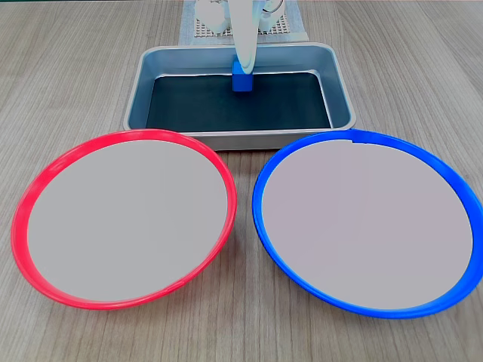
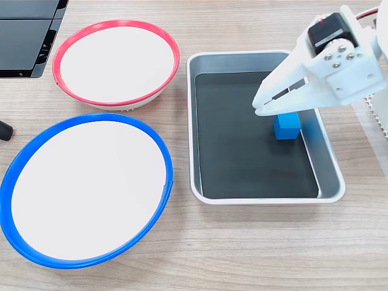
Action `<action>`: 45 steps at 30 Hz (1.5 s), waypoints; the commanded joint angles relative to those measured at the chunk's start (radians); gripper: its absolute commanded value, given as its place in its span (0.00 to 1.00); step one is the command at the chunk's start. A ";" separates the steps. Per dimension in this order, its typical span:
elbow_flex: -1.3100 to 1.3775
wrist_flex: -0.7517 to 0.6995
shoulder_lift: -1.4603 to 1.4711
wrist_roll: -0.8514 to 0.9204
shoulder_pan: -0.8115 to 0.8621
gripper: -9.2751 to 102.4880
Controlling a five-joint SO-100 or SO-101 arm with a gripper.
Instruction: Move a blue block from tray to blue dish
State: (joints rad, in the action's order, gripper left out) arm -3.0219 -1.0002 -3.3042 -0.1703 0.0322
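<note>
The blue block [image 1: 241, 80] [image 2: 287, 127] lies on the black bottom of the tray [image 1: 339, 90] [image 2: 330, 173], near the tray's far wall in a fixed view. My white gripper [image 1: 247, 68] [image 2: 257, 108] hangs just above the block and hides its top edge. Only a thin slit shows between the fingers, and nothing is between them. The blue dish [image 1: 266, 226] [image 2: 159, 145] lies empty on the table beside the tray.
A red-rimmed dish [image 1: 30, 204] [image 2: 173, 54] of the same size lies empty next to the blue dish. A black device [image 2: 27, 36] sits at the table's top left corner. The arm's base stands behind the tray on a white mesh mat [image 1: 283, 29].
</note>
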 commanded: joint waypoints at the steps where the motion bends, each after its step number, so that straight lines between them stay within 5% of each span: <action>1: -0.002 -0.002 -0.025 0.000 0.005 0.08; 38: 0.000 0.011 -0.025 -0.017 0.014 0.08; 45: 0.390 0.035 0.209 0.595 0.020 0.08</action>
State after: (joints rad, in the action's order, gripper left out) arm -2.8302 -0.9633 -3.2045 0.1457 0.0537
